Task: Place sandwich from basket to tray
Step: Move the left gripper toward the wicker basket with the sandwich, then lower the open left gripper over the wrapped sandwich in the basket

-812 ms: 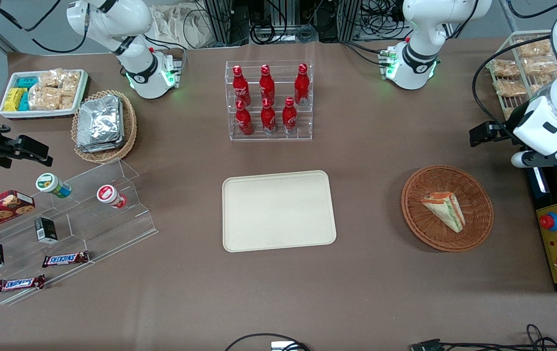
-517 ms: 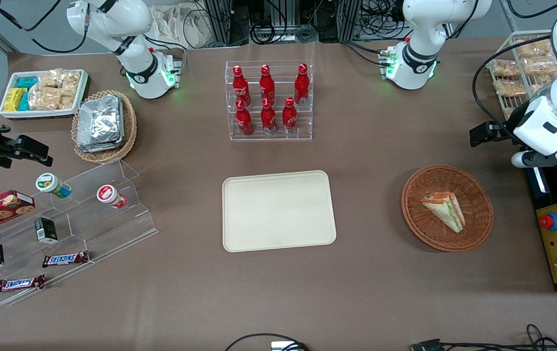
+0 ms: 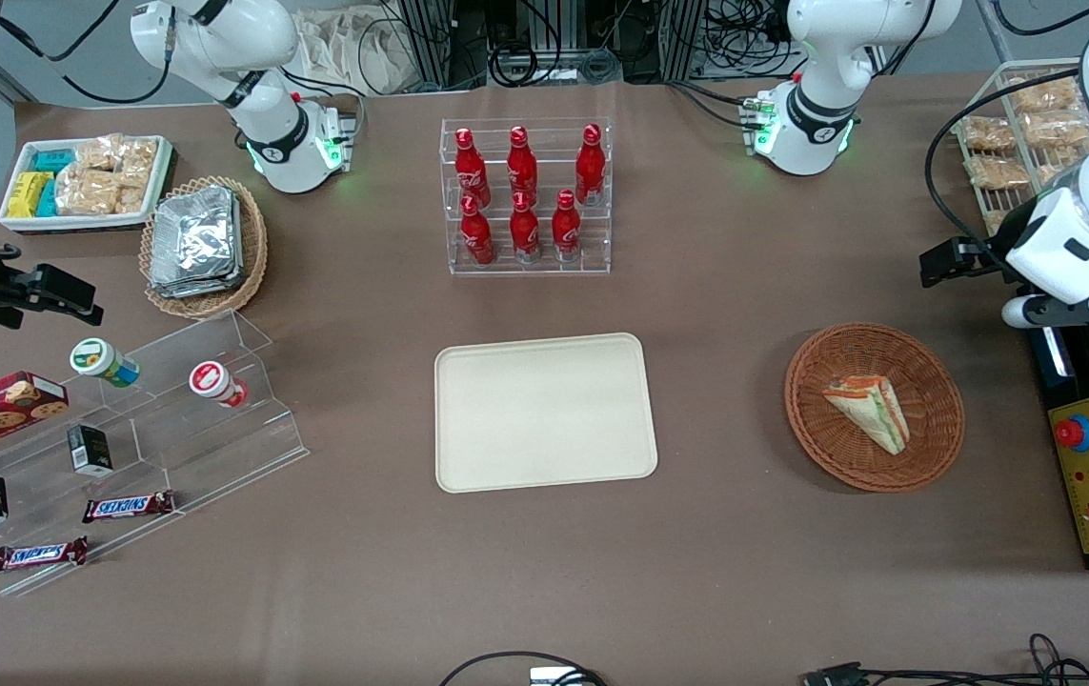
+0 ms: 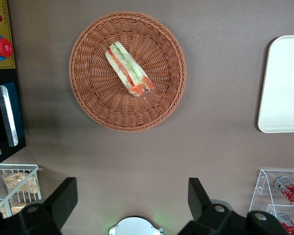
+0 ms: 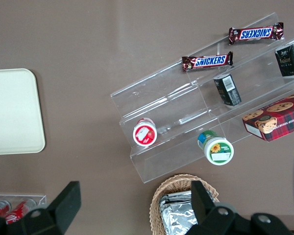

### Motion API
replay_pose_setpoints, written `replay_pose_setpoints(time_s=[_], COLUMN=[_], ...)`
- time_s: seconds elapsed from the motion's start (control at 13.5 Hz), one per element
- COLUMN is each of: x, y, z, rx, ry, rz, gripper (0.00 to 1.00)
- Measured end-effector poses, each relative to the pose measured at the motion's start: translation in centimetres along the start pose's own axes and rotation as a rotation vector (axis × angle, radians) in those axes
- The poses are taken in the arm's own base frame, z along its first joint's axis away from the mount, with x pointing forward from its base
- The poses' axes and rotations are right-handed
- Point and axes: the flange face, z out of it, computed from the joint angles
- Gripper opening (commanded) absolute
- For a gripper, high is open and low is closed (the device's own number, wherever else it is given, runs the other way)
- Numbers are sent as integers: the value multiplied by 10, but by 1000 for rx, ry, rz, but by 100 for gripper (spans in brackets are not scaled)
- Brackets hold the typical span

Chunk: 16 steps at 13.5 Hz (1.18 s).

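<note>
We see a wide table (image 3: 744, 572) covered in plain brown cloth, with cables and metal framing crowded along its farthest edge (the room past that edge is mostly wiring). The sandwich (image 3: 868, 412) lies in the basket (image 3: 816, 433), a reddish-brown wicker round toward the working arm's end of the table. From the wrist camera the sandwich (image 4: 129, 76) shows its green and orange-red layers, resting near the middle of the basket (image 4: 95, 105). The tray (image 3: 544, 412) sits bare at the table's centre, well apart from the basket, with brown cloth between them.

The gripper (image 4: 130, 201) hangs high above the cloth, just off the basket's rim on the side farther from the front camera, its fingers (image 4: 63, 198) spread wide with nothing between them. In the front view the gripper (image 3: 958, 259) is raised near the table's edge.

A clear rack of red bottles (image 3: 525, 195) stands farther from the camera than the tray.
</note>
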Motion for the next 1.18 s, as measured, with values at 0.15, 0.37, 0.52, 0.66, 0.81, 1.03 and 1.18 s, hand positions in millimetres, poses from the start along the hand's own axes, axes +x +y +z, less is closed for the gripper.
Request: replay_pose_setpoints(time_s=[0.15, 0.37, 0.52, 0.66, 0.81, 1.03, 1.18], x=[2, 14, 33, 54, 71, 92, 107], y=[-4, -10, -20, -25, -34, -36, -42], z=[0, 15, 37, 64, 92, 133, 159], rx=[31, 35, 30, 27, 19, -27, -53], ry=[8, -11, -22, -45, -65, -118, -130], rz=[-3, -14, -31, -55, -146, -319, -441], gripper=[100, 100, 100, 100, 100, 100, 100])
